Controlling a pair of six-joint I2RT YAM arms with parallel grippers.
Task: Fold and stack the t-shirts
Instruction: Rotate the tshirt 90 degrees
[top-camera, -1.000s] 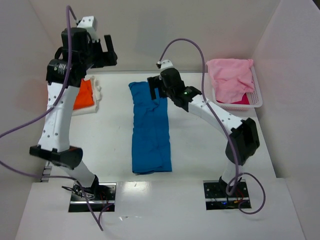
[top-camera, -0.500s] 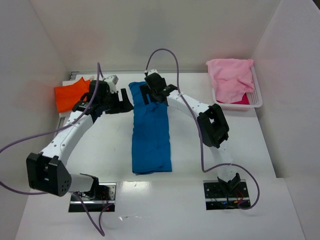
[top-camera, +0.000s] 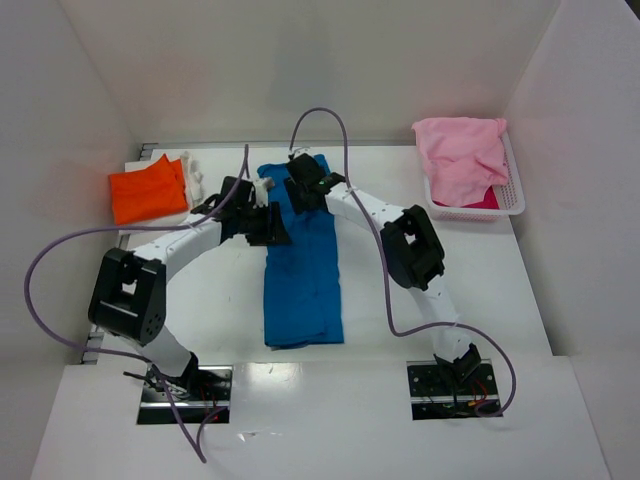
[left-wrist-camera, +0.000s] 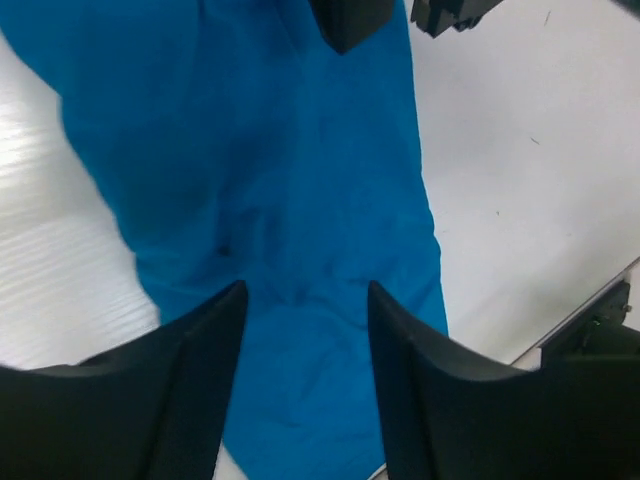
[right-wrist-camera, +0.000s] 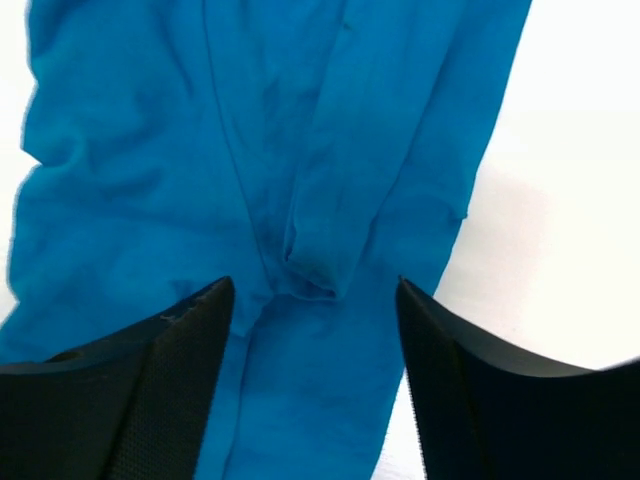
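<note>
My left gripper (left-wrist-camera: 305, 298) and right gripper (right-wrist-camera: 315, 290) straddle the blue t-shirt (top-camera: 303, 288) at upper centre; jaws apart, nothing pinched; placed, I judge, to fold its far end.

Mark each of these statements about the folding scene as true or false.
1. The blue t-shirt lies as a long narrow strip in the middle of the table. True.
2. The pink t-shirt lies folded flat beside the orange t-shirt. False: the pink one is draped over the white basket at the far right, and the orange one sits at the far left.
3. The left pincer and the right pincer are both at the far part of the blue t-shirt. True.
4. The right pincer is clamped shut on the orange t-shirt. False: its jaws stand apart over blue cloth.
</note>
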